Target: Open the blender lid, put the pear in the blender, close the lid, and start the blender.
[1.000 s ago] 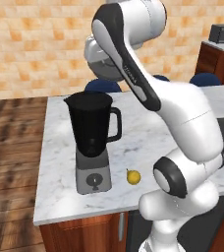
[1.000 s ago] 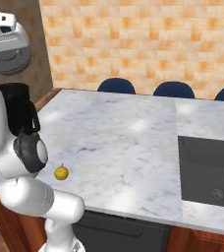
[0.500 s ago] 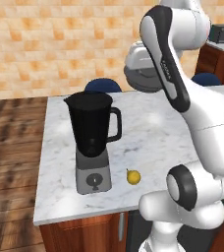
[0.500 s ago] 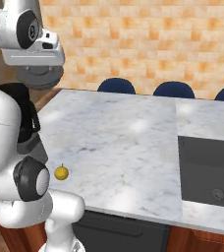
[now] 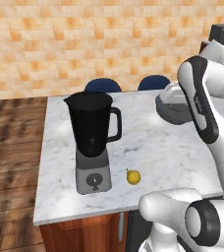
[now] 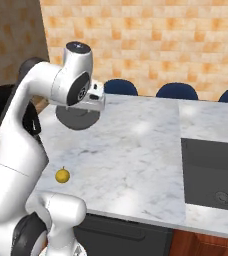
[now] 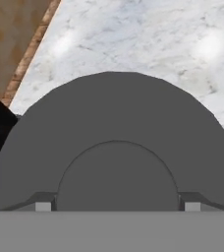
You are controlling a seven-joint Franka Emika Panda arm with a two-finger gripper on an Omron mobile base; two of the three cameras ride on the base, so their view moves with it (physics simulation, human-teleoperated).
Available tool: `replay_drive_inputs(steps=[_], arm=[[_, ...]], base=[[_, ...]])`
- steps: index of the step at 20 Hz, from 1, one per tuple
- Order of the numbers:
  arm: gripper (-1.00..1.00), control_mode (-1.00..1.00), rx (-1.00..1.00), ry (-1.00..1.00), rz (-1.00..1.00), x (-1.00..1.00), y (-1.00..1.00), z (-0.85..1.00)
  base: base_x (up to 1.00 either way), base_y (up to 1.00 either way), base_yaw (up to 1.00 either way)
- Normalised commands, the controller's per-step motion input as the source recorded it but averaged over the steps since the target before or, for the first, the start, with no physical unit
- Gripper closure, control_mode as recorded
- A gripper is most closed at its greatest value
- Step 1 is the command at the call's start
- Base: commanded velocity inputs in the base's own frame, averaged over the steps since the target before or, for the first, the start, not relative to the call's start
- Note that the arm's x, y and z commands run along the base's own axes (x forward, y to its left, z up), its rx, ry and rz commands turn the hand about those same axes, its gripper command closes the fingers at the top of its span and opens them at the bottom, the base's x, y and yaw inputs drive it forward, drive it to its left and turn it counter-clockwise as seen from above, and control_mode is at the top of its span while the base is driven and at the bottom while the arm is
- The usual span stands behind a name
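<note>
Lid off the jar, held up by the claw.

Left base view: the blender (image 5: 93, 142) stands open at centre left on the marble table (image 5: 173, 152), the pear (image 5: 133, 177) just right of its base; the blender lid (image 5: 175, 105) hangs at right. Right base view: lid at upper left. Hand view: the claw (image 7: 117, 205) pinches the lid's knob.

No readable text, label, brand, number or sign appears on anything but the robot arm, which bears the brand name FRANKA.
</note>
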Motion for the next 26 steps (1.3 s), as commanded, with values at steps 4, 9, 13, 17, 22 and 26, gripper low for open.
replay_drive_inputs(steps=[4, 9, 13, 17, 22, 26], arm=[[1.00, -1.00, -0.01, 0.11, -0.06, 0.13, -0.96, -1.00], [1.00, -1.00, -0.06, 0.22, -0.07, 0.48, -0.80, -1.00], [1.00, -1.00, -0.07, 0.19, -0.04, 0.42, -0.54, -1.00], [1.00, -1.00, 0.00, 0.18, 0.00, 0.13, -0.13, -0.96], [1.00, -1.00, -0.01, 0.13, 0.00, 0.17, 0.14, -0.79], [1.00, -1.00, 0.00, 0.04, 0.00, 0.13, 0.12, -0.37]], base=[[0.00, 0.00, 0.00], [0.00, 0.00, 0.00], [0.00, 0.00, 0.00], [0.00, 0.00, 0.00], [0.00, 0.00, 0.00], [0.00, 0.00, 0.00]])
